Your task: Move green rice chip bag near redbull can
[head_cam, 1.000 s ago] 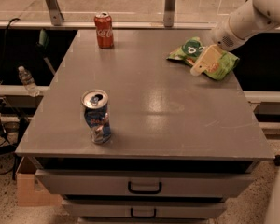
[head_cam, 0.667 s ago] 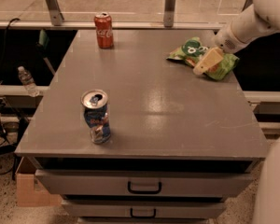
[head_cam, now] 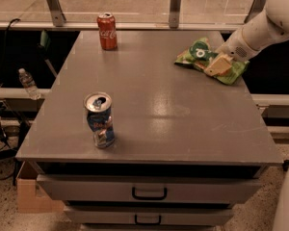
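The green rice chip bag (head_cam: 198,52) lies flat near the far right edge of the grey table (head_cam: 159,105), its dark-green patch facing up. My gripper (head_cam: 218,65) comes in from the right on a white arm and sits on the bag's right half, covering part of it. The redbull can (head_cam: 99,120) stands upright near the front left of the table, its side dented, far from the bag.
A red Coca-Cola can (head_cam: 107,31) stands at the far left of the table. Drawers (head_cam: 149,192) sit under the tabletop. A plastic bottle (head_cam: 28,83) and cables are at the left. A railing runs behind the table.
My gripper has shifted slightly lower and further onto the bag. The bag and both cans have not moved.
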### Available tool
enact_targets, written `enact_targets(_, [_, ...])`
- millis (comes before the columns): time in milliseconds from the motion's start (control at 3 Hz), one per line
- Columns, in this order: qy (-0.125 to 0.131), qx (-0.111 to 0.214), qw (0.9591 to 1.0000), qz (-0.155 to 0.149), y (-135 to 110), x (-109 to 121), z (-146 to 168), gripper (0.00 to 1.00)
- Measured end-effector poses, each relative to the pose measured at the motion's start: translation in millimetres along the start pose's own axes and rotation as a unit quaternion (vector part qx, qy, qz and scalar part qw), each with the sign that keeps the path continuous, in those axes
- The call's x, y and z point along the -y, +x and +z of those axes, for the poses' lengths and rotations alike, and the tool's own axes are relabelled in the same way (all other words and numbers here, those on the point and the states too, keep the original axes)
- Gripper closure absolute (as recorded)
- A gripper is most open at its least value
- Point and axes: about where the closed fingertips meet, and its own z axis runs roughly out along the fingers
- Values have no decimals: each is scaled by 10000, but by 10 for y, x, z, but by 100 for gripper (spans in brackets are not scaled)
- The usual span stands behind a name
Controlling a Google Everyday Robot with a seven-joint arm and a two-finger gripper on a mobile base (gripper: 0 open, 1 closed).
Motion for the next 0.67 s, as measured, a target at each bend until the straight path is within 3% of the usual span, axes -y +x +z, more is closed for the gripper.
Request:
enact_targets(333, [-645, 306, 9954, -636, -257, -732, -377, 93])
enact_targets(667, [-1202, 702, 9784, -1531, -662, -1497, -791, 100])
